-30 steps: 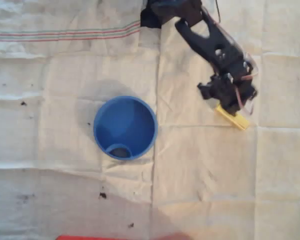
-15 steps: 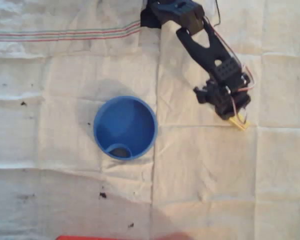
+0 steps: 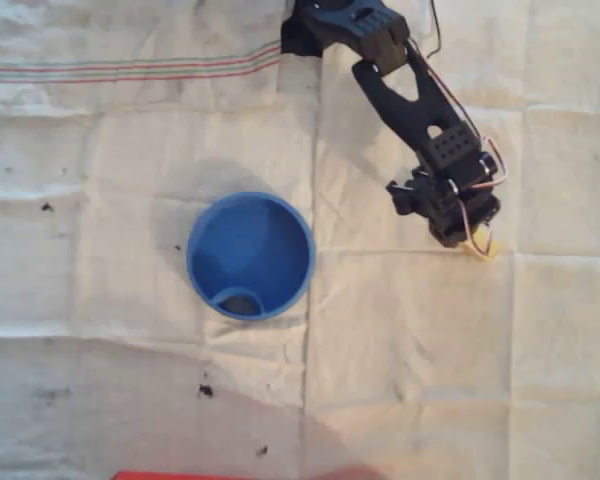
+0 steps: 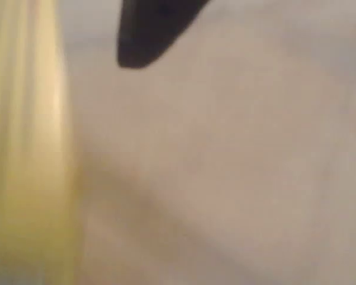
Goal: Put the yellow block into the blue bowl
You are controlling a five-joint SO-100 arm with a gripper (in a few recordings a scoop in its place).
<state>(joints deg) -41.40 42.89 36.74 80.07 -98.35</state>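
The arm reaches out over the cloth-covered table (image 3: pixel 130 400), and its tool (image 3: pixel 470 240) sits right on top of the yellow block (image 3: pixel 483 249), so that from overhead just a small corner of yellow pokes out at the lower right of the black wrist. In the wrist view the block (image 4: pixel 26 148) is a blurred yellow band down the left edge, with one dark fingertip (image 4: pixel 145 35) at the top and bare cloth between them. The fingers are apart, not yet pressed on the block. The blue bowl (image 3: pixel 250 256) stands well apart to the left, open and upright.

To my eye this is still the approach, just before the grasp. It would go best with the block square between the fingers, pinched across its thin side near the middle, not at one end. A firm squeeze before any lift would stop the bar from swinging or slipping on the way over to the bowl.
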